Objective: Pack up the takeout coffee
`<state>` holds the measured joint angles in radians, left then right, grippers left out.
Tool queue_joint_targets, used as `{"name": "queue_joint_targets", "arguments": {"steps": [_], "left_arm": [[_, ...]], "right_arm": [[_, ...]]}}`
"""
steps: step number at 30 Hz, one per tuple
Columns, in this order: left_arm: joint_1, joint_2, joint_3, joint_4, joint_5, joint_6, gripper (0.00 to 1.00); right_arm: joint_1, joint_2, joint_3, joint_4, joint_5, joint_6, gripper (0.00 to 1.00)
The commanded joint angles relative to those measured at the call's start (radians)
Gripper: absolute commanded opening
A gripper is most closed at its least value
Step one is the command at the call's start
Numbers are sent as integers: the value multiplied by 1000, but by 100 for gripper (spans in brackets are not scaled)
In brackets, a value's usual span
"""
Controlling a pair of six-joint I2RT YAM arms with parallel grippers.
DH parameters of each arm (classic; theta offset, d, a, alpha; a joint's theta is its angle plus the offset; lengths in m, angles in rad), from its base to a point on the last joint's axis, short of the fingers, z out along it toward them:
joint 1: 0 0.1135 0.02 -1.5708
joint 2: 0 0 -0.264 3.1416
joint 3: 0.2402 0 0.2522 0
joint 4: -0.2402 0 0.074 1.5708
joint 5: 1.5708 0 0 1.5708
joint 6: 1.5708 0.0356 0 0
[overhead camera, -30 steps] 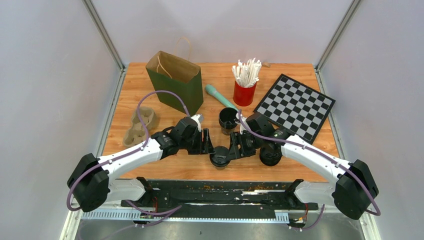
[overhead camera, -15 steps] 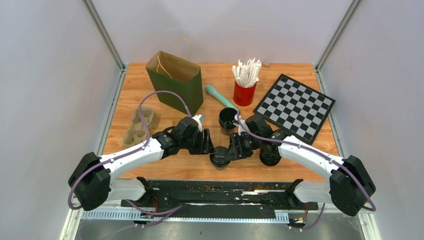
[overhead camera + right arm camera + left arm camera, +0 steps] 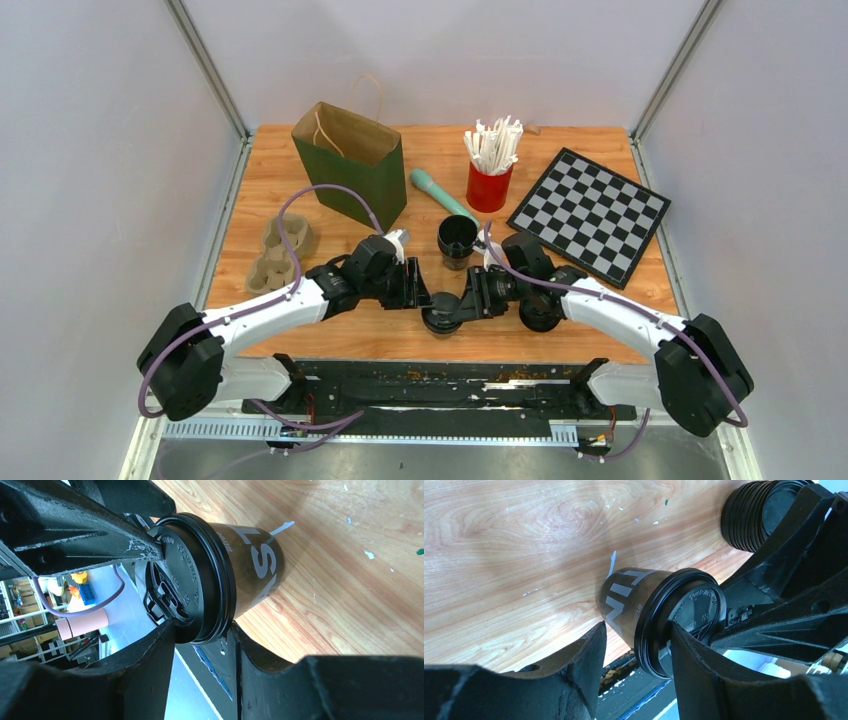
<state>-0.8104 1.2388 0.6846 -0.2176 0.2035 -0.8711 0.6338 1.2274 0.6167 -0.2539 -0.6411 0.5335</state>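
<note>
Lidded coffee cup (image 3: pixel 441 316) is straddled across its lid (image 3: pixel 185 575) by left gripper (image 3: pixel 636 627) and right gripper (image 3: pixel 200 630) | jaws half-spread, clamping not discernible | lid apparently being seated before packing | paper bag (image 3: pixel 350 165) well beyond fingertips (image 3: pixel 594 645)

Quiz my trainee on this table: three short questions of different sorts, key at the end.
1. True or false: the lidded cup lies on its side.
2. What holds the straws? A) a jar B) the red cup C) a bowl
3. Fill in: the ___ board lies right of the red cup.
Key: 1 false, it stands upright; 2 B; 3 checkered.
</note>
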Motion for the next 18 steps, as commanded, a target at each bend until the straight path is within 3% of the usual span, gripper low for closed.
{"name": "queue_joint_targets", "arguments": {"steps": [1, 10, 14, 18], "left_arm": [[1, 0, 4, -86, -24, 18, 57], [1, -47, 256, -249, -80, 70, 73], [1, -89, 354, -388, -178, 127, 80], [1, -149, 427, -556, -335, 185, 99]], "right_arm": [[-16, -4, 56, -159, 113, -80, 42], [-16, -110, 270, -366, 170, -114, 66], [-15, -143, 329, -440, 232, -129, 78], [-14, -151, 403, -512, 322, -158, 88]]}}
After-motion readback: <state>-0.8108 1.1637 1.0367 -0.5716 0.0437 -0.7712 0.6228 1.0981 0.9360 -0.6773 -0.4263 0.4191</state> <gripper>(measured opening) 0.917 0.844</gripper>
